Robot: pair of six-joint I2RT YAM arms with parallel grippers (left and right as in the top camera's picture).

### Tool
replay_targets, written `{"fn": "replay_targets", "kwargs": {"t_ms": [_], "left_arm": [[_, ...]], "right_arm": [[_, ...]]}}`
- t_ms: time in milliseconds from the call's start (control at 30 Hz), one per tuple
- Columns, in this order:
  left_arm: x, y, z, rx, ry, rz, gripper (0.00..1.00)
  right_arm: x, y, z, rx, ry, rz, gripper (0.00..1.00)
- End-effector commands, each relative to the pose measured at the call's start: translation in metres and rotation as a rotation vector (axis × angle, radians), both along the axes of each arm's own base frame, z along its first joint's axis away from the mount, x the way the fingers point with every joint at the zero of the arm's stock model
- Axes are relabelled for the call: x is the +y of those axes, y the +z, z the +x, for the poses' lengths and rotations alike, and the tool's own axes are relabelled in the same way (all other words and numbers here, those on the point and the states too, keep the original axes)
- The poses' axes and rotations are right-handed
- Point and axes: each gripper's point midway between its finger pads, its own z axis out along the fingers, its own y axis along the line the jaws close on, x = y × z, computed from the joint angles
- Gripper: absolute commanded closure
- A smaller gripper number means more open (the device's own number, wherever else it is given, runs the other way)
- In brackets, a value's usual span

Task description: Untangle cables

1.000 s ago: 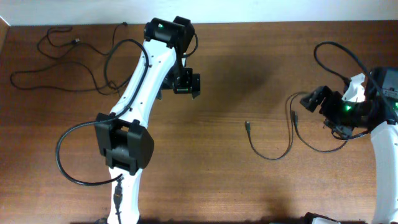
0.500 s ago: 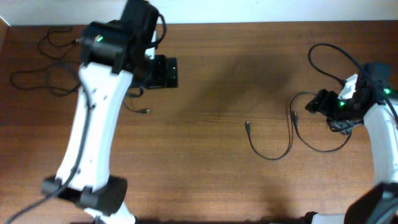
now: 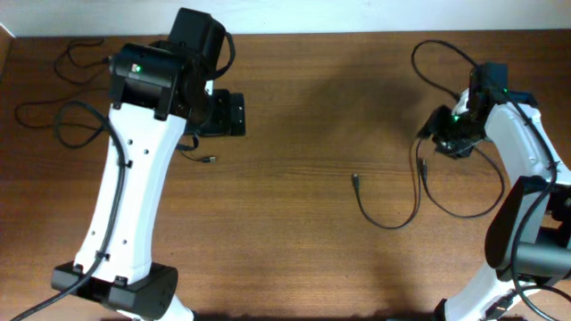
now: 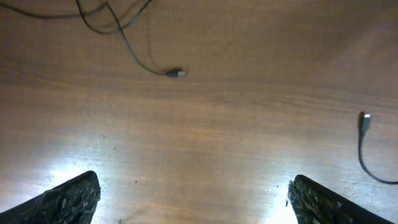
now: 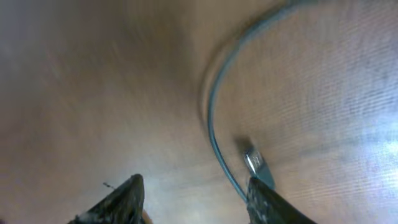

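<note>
One thin black cable [image 3: 70, 87] sprawls at the far left of the table, and its plug end [image 3: 210, 160] lies just below my left gripper [image 3: 239, 114]. In the left wrist view that plug [image 4: 176, 73] sits well ahead of the open left gripper [image 4: 193, 199], which has only bare wood between its fingers. A second cable [image 3: 393, 223] loops at the centre right, its plug [image 3: 356, 181] pointing to the back. My right gripper [image 3: 435, 134] hovers over this cable's other end. The right gripper [image 5: 193, 205] is partly open with nothing between its fingers. The strand [image 5: 211, 112] and a metal plug [image 5: 255, 163] lie beside its right finger [image 5: 267, 202].
The left arm's white body [image 3: 134, 196] stretches across the table's left half. A thick black robot cable [image 3: 437, 53] arcs above the right arm. The second cable's plug [image 4: 365, 121] shows at the right edge of the left wrist view. The table's back edge runs along the top.
The left arm swung left, carrying its open gripper to the loose plug. The right arm moved back and left over the cable's end, and its jaws narrowed.
</note>
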Motion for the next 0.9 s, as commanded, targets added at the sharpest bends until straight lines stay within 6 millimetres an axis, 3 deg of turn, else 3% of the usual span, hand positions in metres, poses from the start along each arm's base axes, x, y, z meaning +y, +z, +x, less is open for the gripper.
{"fn": "replay_targets", "kwargs": {"t_ms": [0,133,433,600,800,833,867], "left_arm": [[0.003,-0.014,0.001,0.032,0.0,0.025,0.01],[0.002,-0.024,0.003,0.045,0.0,0.028,0.01],[0.0,-0.026,0.005,0.041,-0.001,0.02,0.01],[0.0,-0.026,0.006,0.039,-0.001,0.02,0.01],[0.0,-0.026,0.006,0.039,-0.002,0.02,0.01],[0.0,-0.026,0.006,0.039,-0.002,0.02,0.01],[0.0,-0.026,0.006,0.04,-0.002,0.02,0.01]], "right_arm": [[-0.011,0.003,0.011,-0.002,-0.146,-0.065,0.47],[-0.024,-0.01,0.01,0.032,-0.185,-0.192,0.46],[-0.022,-0.043,0.028,0.021,-0.184,-0.186,0.48],[-0.015,-0.063,0.026,0.065,-0.208,-0.139,0.48],[-0.008,-0.069,0.029,0.066,-0.188,-0.163,0.49],[-0.007,-0.071,0.028,0.07,-0.187,-0.162,0.55],[-0.007,-0.073,0.026,0.08,-0.186,-0.162,0.75]]}}
